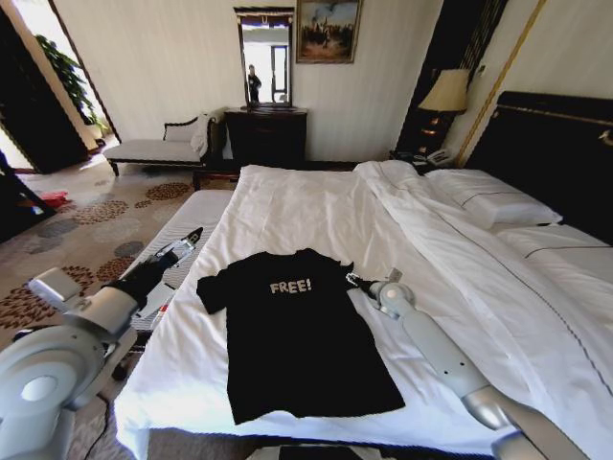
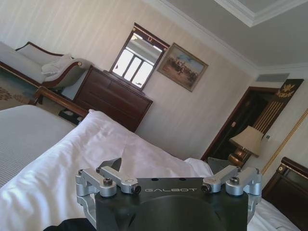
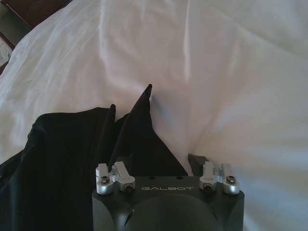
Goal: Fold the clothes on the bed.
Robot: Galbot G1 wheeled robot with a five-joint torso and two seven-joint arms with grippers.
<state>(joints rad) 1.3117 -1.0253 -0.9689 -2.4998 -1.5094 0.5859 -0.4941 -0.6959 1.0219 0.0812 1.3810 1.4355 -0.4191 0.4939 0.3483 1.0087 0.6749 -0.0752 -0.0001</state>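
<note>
Black "FREE!" T-shirt (image 1: 297,331) lies flat on the white bed (image 1: 316,206), near its foot edge. Right end effector (image 1: 356,282) is at the shirt's right sleeve (image 3: 139,130), fingers apart w/ sleeve cloth between them. Left end effector (image 1: 192,237) hangs beside the bed's left edge, fingers apart, holding nothing.

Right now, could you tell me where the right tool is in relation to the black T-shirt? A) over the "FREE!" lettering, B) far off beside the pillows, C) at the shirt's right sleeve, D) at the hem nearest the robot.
C: the right tool sits at the right sleeve of the black T-shirt, which lies flat on the bed; the left tool waits off the bed's left edge.
</note>
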